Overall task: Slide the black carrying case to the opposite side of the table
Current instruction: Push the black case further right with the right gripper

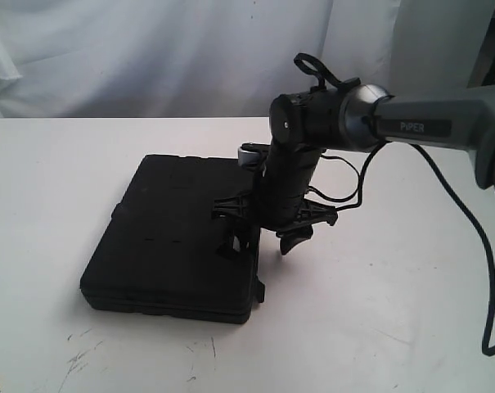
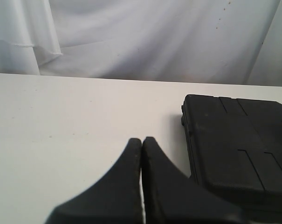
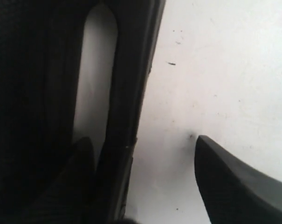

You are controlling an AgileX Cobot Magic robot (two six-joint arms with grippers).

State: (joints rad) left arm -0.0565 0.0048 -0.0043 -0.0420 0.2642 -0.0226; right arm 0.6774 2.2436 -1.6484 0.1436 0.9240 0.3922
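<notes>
The black carrying case (image 1: pixel 173 237) lies flat on the white table (image 1: pixel 394 311), left of centre. My right gripper (image 1: pixel 263 243) points down at the case's right edge and is open. In the right wrist view one finger (image 3: pixel 82 158) sits at the handle opening and the other finger (image 3: pixel 224 177) hangs over bare table, so the jaws straddle the case's handle bar (image 3: pixel 129 93). My left gripper (image 2: pixel 141 140) is shut on nothing, well above the table (image 2: pixel 61 121), with the case (image 2: pixel 238 144) close beside it. The left arm is out of the exterior view.
A white cloth backdrop (image 1: pixel 149 57) hangs behind the table's far edge. A black cable (image 1: pixel 468 237) trails from the right arm down over the table's right side. Dark scuffs (image 1: pixel 79 356) mark the tabletop near the front edge.
</notes>
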